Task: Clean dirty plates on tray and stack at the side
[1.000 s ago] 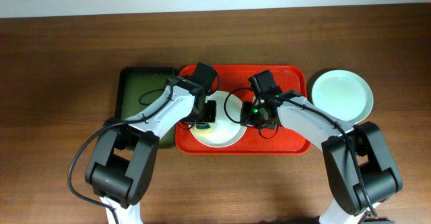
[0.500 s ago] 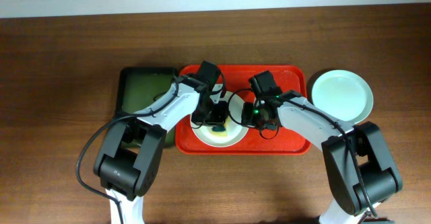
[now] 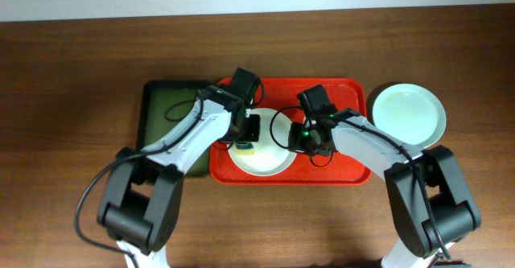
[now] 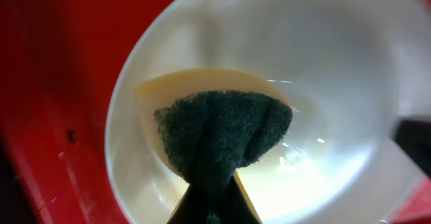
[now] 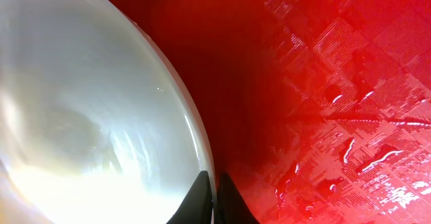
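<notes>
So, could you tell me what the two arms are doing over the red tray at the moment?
The left gripper holds a yellow-and-green sponge against a white plate in the red tray. The right gripper is shut on that plate's rim, apparently steadying it. A pale green plate sits on the table beside the tray's right end.

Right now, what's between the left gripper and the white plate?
A sponge, dark green scrub side up, pinched in the left gripper over the white plate. The left wrist view shows it best.
</notes>
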